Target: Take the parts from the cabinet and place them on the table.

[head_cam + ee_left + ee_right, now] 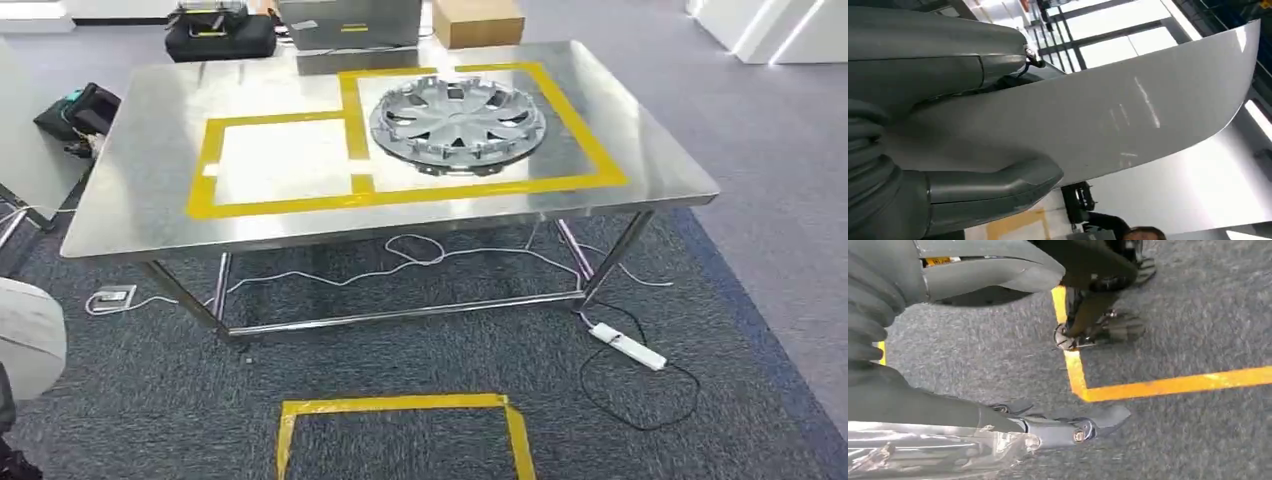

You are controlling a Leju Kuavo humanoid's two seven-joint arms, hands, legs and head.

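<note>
Head view: a steel counter (150,180) marked with yellow tape rectangles (282,160). A silver hubcap (457,125) lies flat inside the right-hand rectangle. The left-hand rectangle holds nothing. On the carpet beneath run white cables (400,255) and a power strip (627,347); a yellow tape square (400,425) lies on the floor nearer the robot. At the left edge of the frame sits a pale curved shape (30,335), too cropped to identify.

Left wrist view: the left hand (948,125) grips a large, smooth, pale grey curved panel (1128,115), thumb (998,187) on one face and fingers (948,55) on the other.

Right wrist view: the right hand (998,345) hangs over grey carpet (1198,315) and a yellow tape corner (1083,385). Thumb and fingers are spread apart with nothing between them.
</note>
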